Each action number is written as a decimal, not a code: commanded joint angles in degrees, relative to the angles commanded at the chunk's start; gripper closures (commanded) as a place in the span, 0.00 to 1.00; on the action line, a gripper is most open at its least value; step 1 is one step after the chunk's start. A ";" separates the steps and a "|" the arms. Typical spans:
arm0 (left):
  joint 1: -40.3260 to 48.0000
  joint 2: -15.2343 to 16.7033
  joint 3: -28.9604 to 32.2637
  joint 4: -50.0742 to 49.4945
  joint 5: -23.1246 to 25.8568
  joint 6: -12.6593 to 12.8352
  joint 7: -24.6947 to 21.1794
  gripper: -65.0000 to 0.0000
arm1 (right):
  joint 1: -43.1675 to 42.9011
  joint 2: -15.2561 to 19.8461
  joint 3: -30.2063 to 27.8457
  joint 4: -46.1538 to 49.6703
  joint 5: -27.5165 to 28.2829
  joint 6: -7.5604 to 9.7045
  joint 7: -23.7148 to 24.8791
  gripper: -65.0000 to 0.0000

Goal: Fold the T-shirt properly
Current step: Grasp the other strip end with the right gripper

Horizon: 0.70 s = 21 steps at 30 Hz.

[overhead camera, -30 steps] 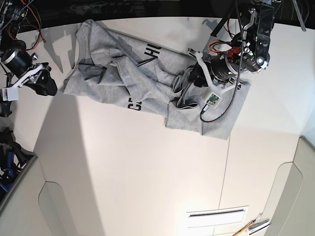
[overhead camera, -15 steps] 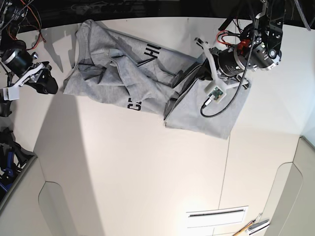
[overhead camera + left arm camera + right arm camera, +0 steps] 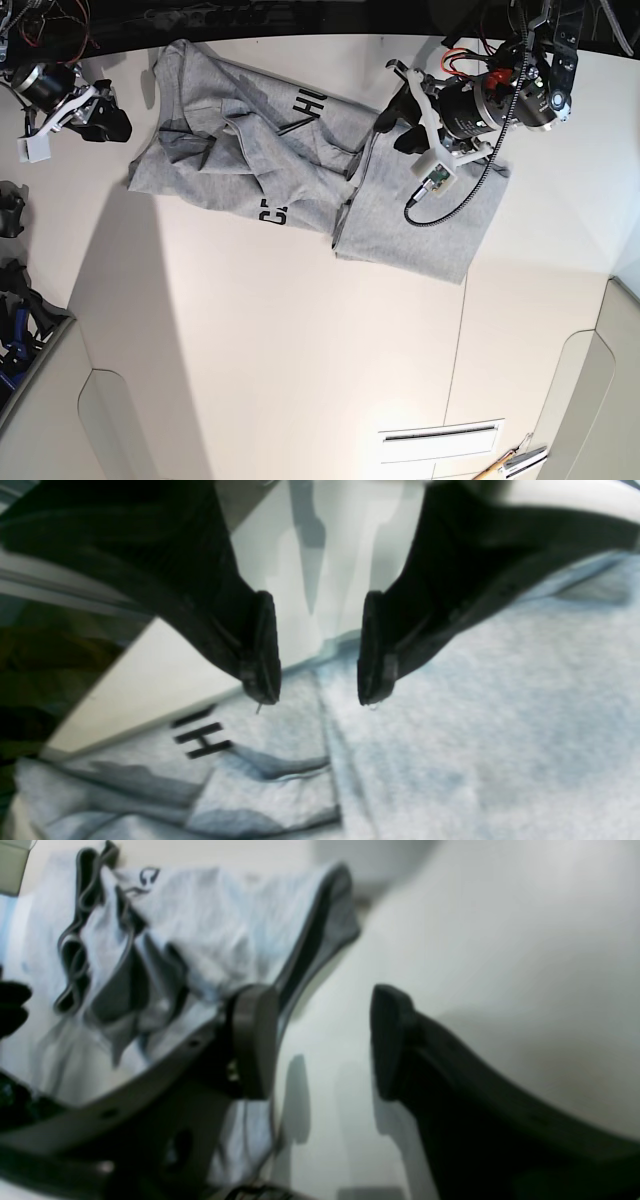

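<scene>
The white bench (image 3: 300,340) is being lit from overhead. The T-shirt (image 3: 300,170), rumpled, is being left lying along its far side. The right tool (image 3: 100,112) is being held open and empty, having been raised toward the far left corner. The left tool (image 3: 400,118), open and empty, is being lifted off the cloth.
</scene>
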<state>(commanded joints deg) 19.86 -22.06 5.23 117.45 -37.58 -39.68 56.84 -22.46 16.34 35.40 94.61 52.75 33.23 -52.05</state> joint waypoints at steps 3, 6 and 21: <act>0.00 0.00 0.00 0.02 -1.57 0.00 -0.02 0.55 | -0.44 -0.55 0.00 -0.02 0.24 0.04 0.15 0.54; 0.00 -0.02 0.00 0.02 -2.12 0.02 0.02 0.55 | -0.07 -1.44 0.00 -0.02 0.24 0.04 1.05 0.52; 0.00 1.11 0.00 5.22 -5.44 0.00 -0.48 0.55 | 11.85 -7.67 -0.85 0.26 2.73 1.29 0.59 0.97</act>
<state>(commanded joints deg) 19.86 -20.95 5.23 122.67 -43.03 -39.68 56.36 -10.61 8.67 34.54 94.87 55.48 34.52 -51.46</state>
